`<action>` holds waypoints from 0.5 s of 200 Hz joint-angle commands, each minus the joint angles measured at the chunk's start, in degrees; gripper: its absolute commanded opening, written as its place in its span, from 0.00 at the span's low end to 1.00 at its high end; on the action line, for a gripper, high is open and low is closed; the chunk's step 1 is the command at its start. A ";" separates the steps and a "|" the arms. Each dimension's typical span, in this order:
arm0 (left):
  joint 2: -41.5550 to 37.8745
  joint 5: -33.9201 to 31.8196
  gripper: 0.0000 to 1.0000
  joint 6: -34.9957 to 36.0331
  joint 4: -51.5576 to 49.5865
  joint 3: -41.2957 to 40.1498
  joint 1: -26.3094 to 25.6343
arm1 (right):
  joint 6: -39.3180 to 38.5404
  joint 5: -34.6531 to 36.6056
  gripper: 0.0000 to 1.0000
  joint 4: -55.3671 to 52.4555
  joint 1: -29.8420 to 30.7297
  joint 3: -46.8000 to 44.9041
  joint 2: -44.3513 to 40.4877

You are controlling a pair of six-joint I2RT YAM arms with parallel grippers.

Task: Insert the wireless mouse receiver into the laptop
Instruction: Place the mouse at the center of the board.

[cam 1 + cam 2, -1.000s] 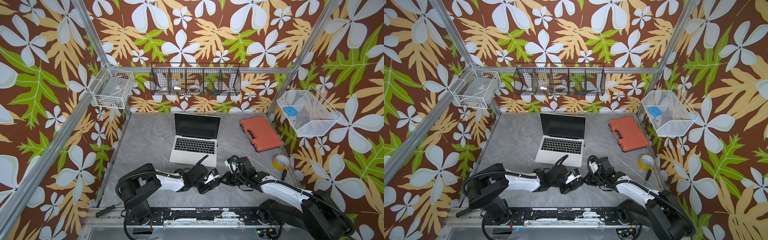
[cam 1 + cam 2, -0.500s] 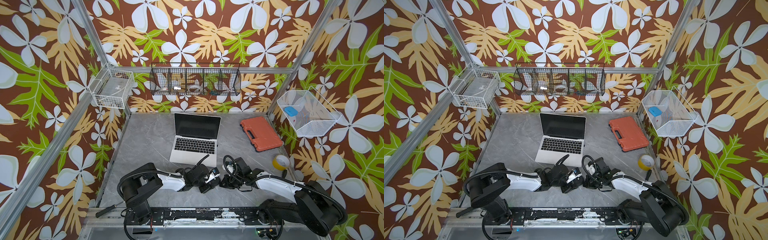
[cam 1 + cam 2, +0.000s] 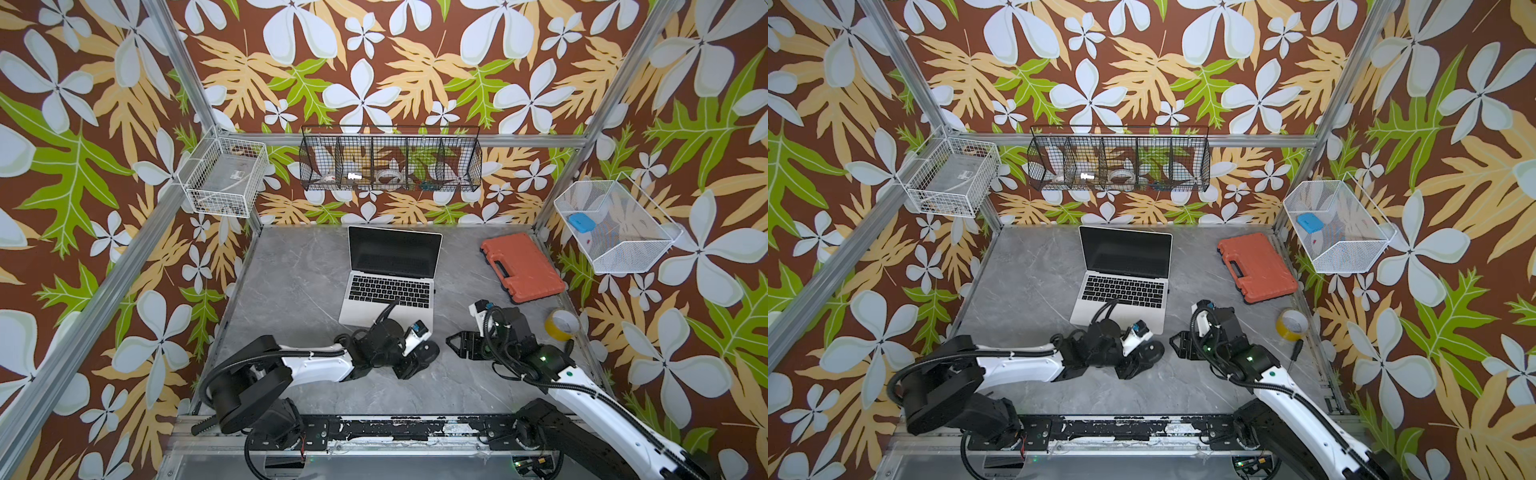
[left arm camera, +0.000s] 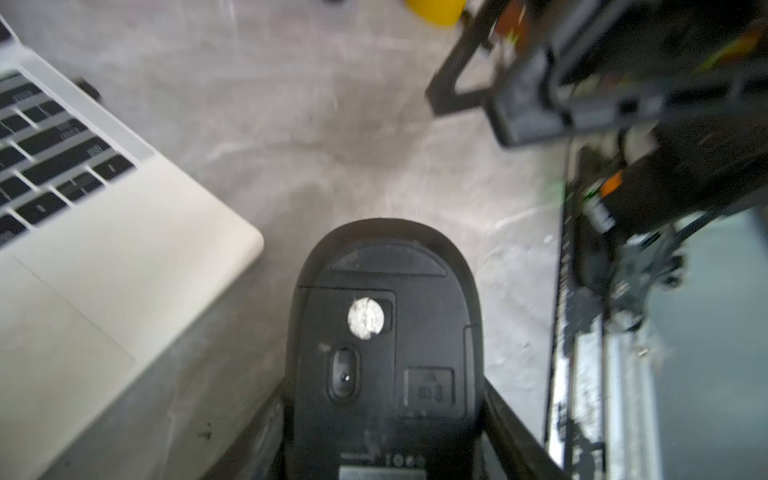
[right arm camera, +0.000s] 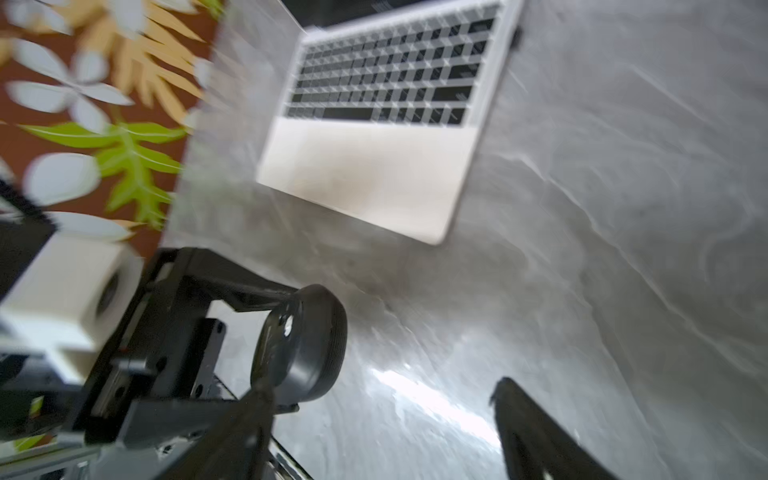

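Receiver, and it's hard to find! Neither set of jaws carries it, and no loose nub shows on the desk (image 3: 291, 291). One candidate is a tiny black stub (image 4: 90, 90) jutting from the right edge of the laptop (image 3: 386, 309) beside the keyboard. It's too small to say whether that is the receiver or something else plugged in. My other guess is that it's stowed inside the mouse (image 4: 386, 353).

Left jaws are pinching the mouse by its flanks, underside turned up to the wrist camera, just off the laptop's front corner. Right jaws are spread wide and empty, near the mouse's nose but clear of it.

As for handling, I'd expect the receiver to be feather-light, rigid and slick, and easy to flick away or twist in a pinch. The place to take it is the stubby plastic cap, across its flat faces, with the metal plug left bare and pointing at the port. If it is the stub, it sits well apart from both sets of jaws.
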 commanded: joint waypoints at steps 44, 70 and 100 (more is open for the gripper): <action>-5.49 28.13 0.26 -35.54 34.81 -1.94 4.24 | 6.60 -18.17 1.00 35.15 1.92 0.57 0.12; -4.97 28.23 0.26 -42.13 42.19 -1.73 4.24 | 4.44 -21.10 0.99 35.24 5.67 5.02 4.71; -4.87 26.06 0.25 -41.44 42.09 -1.81 4.25 | 4.73 -23.89 0.80 35.30 6.98 6.72 7.35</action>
